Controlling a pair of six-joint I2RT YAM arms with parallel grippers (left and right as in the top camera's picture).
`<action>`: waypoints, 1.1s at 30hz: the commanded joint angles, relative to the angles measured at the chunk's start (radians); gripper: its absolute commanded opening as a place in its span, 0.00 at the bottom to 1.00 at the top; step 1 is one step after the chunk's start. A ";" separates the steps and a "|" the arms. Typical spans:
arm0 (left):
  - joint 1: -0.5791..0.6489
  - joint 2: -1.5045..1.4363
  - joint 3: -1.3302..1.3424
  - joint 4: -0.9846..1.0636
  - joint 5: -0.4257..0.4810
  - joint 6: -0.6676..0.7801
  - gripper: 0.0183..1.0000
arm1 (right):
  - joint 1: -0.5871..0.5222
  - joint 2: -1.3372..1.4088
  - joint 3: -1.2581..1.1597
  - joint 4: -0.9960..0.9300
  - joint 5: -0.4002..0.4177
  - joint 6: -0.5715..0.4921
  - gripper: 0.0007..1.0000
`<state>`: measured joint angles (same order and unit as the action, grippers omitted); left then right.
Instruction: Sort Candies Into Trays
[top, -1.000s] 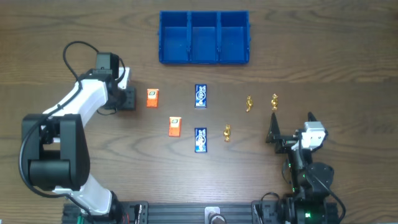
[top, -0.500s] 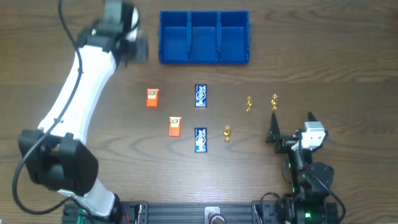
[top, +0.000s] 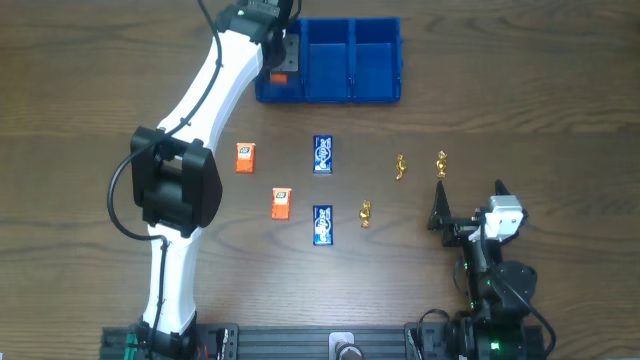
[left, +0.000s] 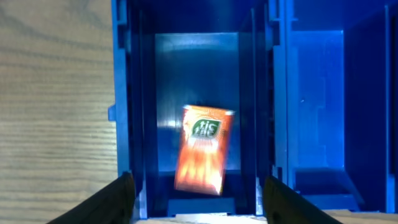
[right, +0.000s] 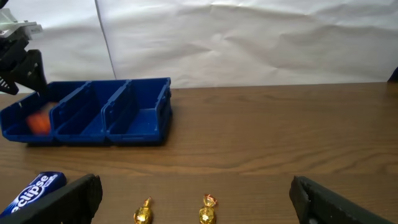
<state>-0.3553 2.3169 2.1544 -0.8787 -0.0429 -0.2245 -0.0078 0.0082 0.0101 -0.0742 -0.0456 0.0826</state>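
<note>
My left gripper (top: 284, 57) hangs open over the left compartment of the blue three-part tray (top: 378, 92). Below its fingers an orange candy box (left: 203, 149) sits loose inside that compartment, tilted slightly. Two more orange boxes (top: 246, 157) (top: 282, 203) lie on the table, with two blue packs (top: 323, 154) (top: 323, 225) to their right. Three gold wrapped candies (top: 400, 167) (top: 441, 163) (top: 366, 213) lie further right. Low at the table's right, my right gripper (top: 440, 207) stands open and holds nothing.
The tray's middle (top: 329, 50) and right (top: 376, 50) compartments hold nothing. Bare wood lies to the right of the candies and along the front. In the right wrist view a white backdrop (right: 249, 37) stands behind the tray (right: 140, 118).
My left arm swung from the table's left side up to the tray's left compartment and let go of an orange box, now inside it. The right arm has not moved.
</note>
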 joint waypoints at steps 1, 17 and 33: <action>0.000 -0.107 0.025 -0.013 0.010 -0.008 0.81 | 0.008 -0.005 -0.002 -0.006 0.006 -0.005 1.00; -0.006 -0.650 -1.114 0.347 -0.003 -0.065 0.82 | 0.008 -0.005 -0.002 -0.006 0.006 -0.005 1.00; 0.034 -0.480 -1.138 0.443 0.018 -0.024 0.61 | 0.008 -0.005 -0.002 -0.006 0.006 -0.005 1.00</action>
<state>-0.3218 1.8118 1.0195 -0.4393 -0.0277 -0.2573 -0.0078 0.0082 0.0101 -0.0742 -0.0452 0.0826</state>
